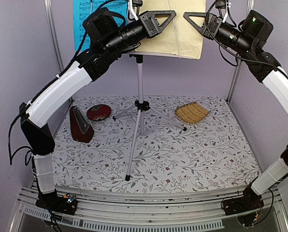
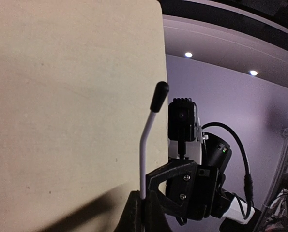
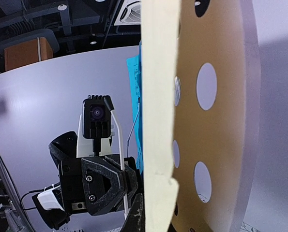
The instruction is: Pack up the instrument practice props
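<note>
The silver tripod music stand point(image 1: 140, 92) stands mid-table. The blue sheet point(image 1: 93, 12) and the pale-yellow sheet point(image 1: 182, 36) rest on its desk at the top. My left gripper point(image 1: 168, 17) is up at the desk, shut on the stand's white wire page holder point(image 2: 144, 145), which rises from between its fingers point(image 2: 134, 212) against the pale-yellow sheet point(image 2: 71, 106). My right gripper point(image 1: 189, 18) faces it, and its jaws close on the edge of the pale-yellow sheet point(image 3: 158, 96), in front of the perforated desk point(image 3: 216, 121). The dark red-brown metronome point(image 1: 81, 126) stands at the left.
A dark red round dish point(image 1: 98, 112) lies beside the metronome. A woven bamboo tray point(image 1: 192, 112) lies at the back right. The tripod legs point(image 1: 132, 150) spread over the middle of the flowered cloth. Frame posts stand at both back corners.
</note>
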Controlling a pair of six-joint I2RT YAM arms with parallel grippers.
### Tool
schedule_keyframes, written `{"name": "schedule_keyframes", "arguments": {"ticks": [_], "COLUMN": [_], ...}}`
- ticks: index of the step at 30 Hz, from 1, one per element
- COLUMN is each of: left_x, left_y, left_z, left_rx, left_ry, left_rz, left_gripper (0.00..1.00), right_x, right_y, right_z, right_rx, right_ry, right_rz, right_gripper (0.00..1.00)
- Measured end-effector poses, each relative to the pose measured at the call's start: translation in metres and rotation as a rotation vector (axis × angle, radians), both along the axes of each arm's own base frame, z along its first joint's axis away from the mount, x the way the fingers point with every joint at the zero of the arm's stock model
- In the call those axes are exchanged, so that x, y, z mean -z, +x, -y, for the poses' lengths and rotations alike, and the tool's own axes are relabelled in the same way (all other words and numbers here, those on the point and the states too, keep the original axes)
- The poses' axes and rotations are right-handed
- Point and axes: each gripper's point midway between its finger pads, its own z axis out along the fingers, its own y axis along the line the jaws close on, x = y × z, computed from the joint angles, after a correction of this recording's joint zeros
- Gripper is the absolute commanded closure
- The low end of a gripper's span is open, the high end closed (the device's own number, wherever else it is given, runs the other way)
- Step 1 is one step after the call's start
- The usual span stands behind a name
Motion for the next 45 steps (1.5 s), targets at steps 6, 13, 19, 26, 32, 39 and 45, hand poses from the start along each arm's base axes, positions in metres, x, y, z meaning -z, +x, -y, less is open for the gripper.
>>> {"name": "schedule_keyframes", "arguments": {"ticks": [6, 13, 19, 26, 32, 39, 45], "left_x": [0.001, 0.002, 0.0, 0.016, 0.025, 0.04, 0.066], "left_y": [0.0, 0.003, -0.001, 0.008, -0.001, -0.032, -0.063], "left_z": [0.0, 0.0, -0.006, -0.004, -0.008, -0.021, -0.043], "left_rx": [-0.002, -0.017, -0.028, -0.062, -0.041, 0.041, 0.101], "left_ry": [0.001, -0.002, 0.0, 0.038, 0.073, 0.12, 0.168], "left_rz": [0.0, 0.006, 0.01, -0.006, -0.013, 0.004, 0.012], "left_gripper": [1.0, 1.0, 0.84, 0.49, 0.24, 0.15, 0.12], "right_x": [0.006, 0.013, -0.026, -0.036, 0.015, 0.141, 0.268], "right_y": [0.006, 0.001, -0.051, -0.087, -0.053, -0.006, 0.022], "right_z": [0.002, 0.04, 0.116, 0.179, 0.186, 0.183, 0.186], "right_rx": [0.039, 0.237, 0.462, 0.67, 0.822, 0.957, 0.986], "right_ry": [0.009, 0.044, 0.187, 0.294, 0.176, -0.089, -0.319], "right_rz": [-0.002, 0.017, 0.16, 0.228, 0.116, -0.116, -0.365], "right_gripper": [0.99, 0.99, 0.99, 0.99, 0.99, 0.99, 0.99]}}
